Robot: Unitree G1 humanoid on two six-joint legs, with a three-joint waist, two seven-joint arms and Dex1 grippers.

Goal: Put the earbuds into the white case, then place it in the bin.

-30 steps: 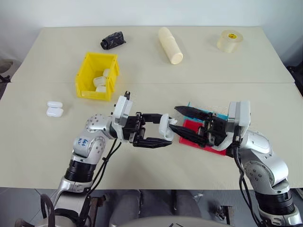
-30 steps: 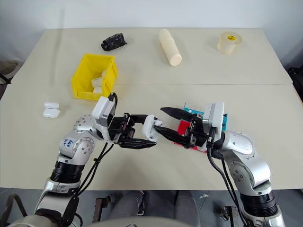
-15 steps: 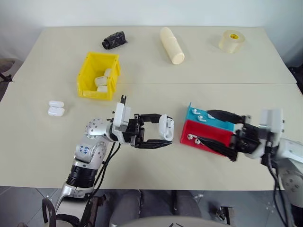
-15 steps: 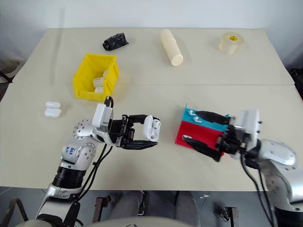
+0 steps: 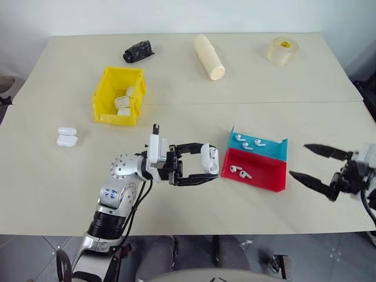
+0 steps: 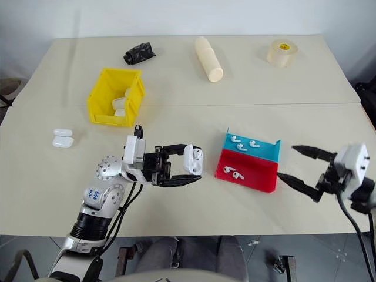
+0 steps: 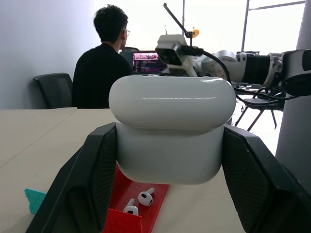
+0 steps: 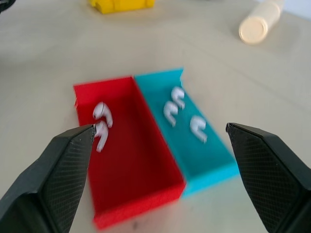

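Observation:
My left gripper (image 5: 206,163) is shut on the white case (image 5: 210,158), held above the table's middle, just left of the trays. In the left wrist view the case (image 7: 170,131) sits between both fingers with its lid up. Two earbuds (image 5: 237,171) lie in the red tray (image 5: 264,179), and three more earbuds (image 5: 247,142) in the blue tray (image 5: 271,150). Right of the trays, my right gripper (image 5: 298,160) stands open and holds nothing. The yellow bin (image 5: 104,94) is at the back left with several white cases inside.
One open white case lies on the table near its left edge. Along the far side are a black object (image 5: 138,51), a cream cylinder (image 5: 210,56) and a tape roll (image 5: 281,50). A person (image 7: 104,73) sits in the background beyond the table.
My right gripper pulled away from the case, swung right past the trays and opened wider. The left gripper kept hold of the case and stayed almost in place.

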